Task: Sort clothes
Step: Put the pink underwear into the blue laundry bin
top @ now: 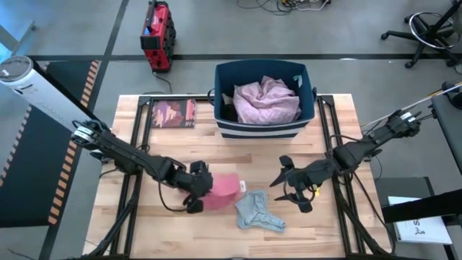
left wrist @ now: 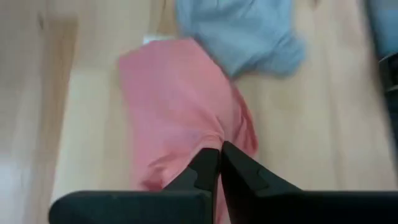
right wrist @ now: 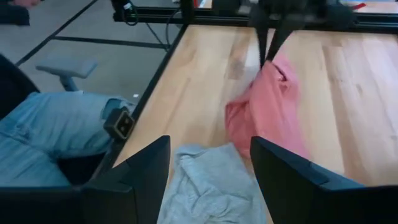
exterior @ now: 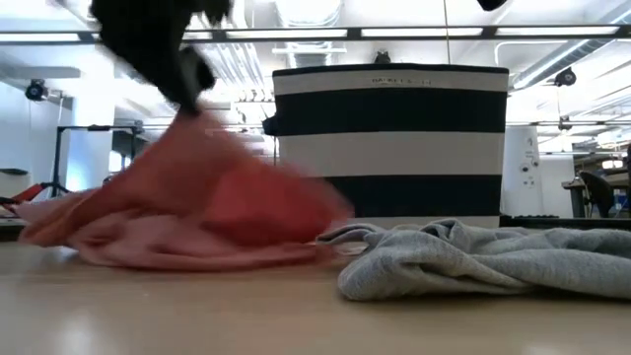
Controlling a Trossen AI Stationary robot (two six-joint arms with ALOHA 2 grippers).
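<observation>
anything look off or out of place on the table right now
One thing: a flat dark-red booklet lies on the wooden table beside the navy striped fabric bin, and it is not clothing. The pink garment, pinched by the left gripper, and the grey garment simply await sorting.

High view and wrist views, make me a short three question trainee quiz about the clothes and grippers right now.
1. True or false: the left gripper is shut on the pink garment.
2. Which garment lies under the open right gripper? A) black B) grey C) maroon
3. Fill in: the mauve-pink garment sits inside the striped ____.

Key
1. True.
2. B, the grey garment.
3. Basket.
</observation>
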